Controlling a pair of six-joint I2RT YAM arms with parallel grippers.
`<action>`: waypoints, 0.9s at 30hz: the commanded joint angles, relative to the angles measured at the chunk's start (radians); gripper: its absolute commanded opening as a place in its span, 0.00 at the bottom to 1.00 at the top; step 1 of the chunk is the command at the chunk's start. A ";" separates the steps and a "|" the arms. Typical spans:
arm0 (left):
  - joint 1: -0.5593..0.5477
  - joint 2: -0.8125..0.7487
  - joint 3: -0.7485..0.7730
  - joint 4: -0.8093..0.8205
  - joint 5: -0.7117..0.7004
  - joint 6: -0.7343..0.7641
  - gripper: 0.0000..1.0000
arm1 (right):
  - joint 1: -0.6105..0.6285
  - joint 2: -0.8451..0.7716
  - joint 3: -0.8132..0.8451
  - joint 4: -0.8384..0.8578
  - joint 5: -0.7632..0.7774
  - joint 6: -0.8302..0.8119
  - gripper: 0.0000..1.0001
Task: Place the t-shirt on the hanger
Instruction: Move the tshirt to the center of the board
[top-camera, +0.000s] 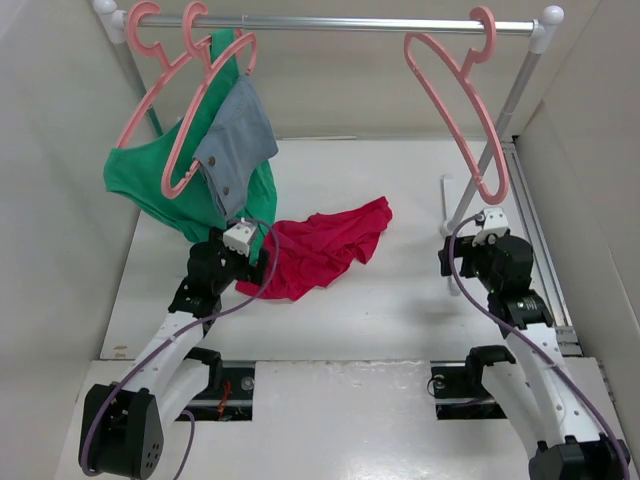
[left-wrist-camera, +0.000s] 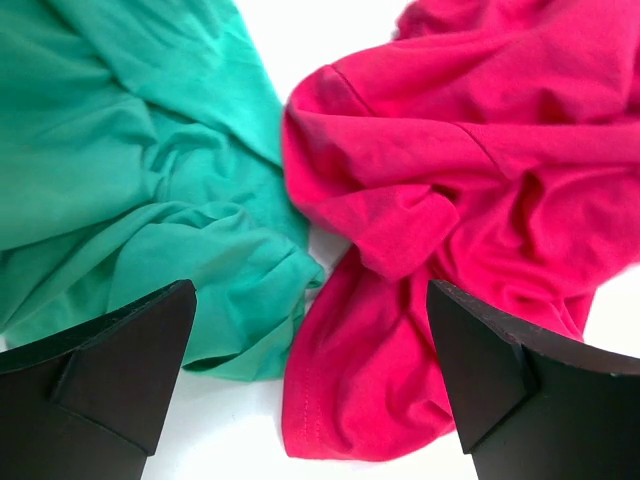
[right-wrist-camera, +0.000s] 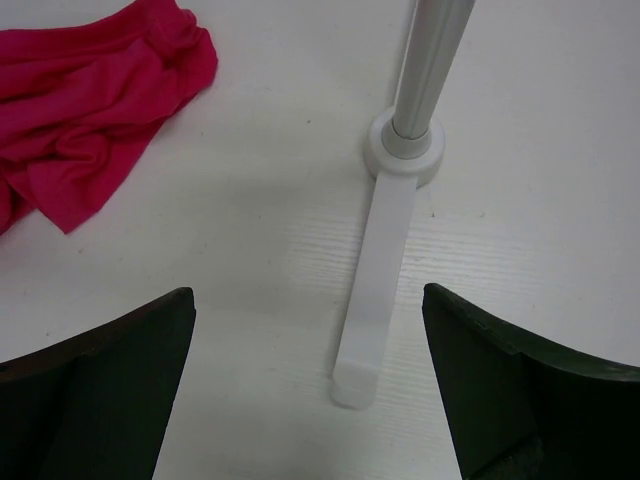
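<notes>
The crimson t-shirt lies crumpled on the white table, left of centre. The empty pink hanger hangs by its hook on the right end of the rail. My left gripper is low at the shirt's left edge, open; in the left wrist view the shirt's hem lies between the wide-apart fingers, not gripped. My right gripper is open and empty by the rack's right pole, below the hanger. In the right wrist view it is over bare table, with the shirt at top left.
Two pink hangers at the rail's left end carry a green garment and a small grey-blue garment. The green cloth touches the shirt's left edge. The rack's pole and white foot stand just ahead of my right gripper.
</notes>
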 joint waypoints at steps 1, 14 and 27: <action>0.005 -0.024 -0.010 0.069 -0.068 -0.071 0.99 | -0.005 0.026 0.020 0.055 -0.061 0.000 1.00; 0.005 -0.015 0.024 -0.113 0.270 0.253 0.99 | 0.340 0.442 0.140 0.121 0.083 0.031 1.00; 0.015 -0.024 0.024 -0.154 0.280 0.311 0.99 | 0.527 1.042 0.597 0.153 0.051 -0.001 1.00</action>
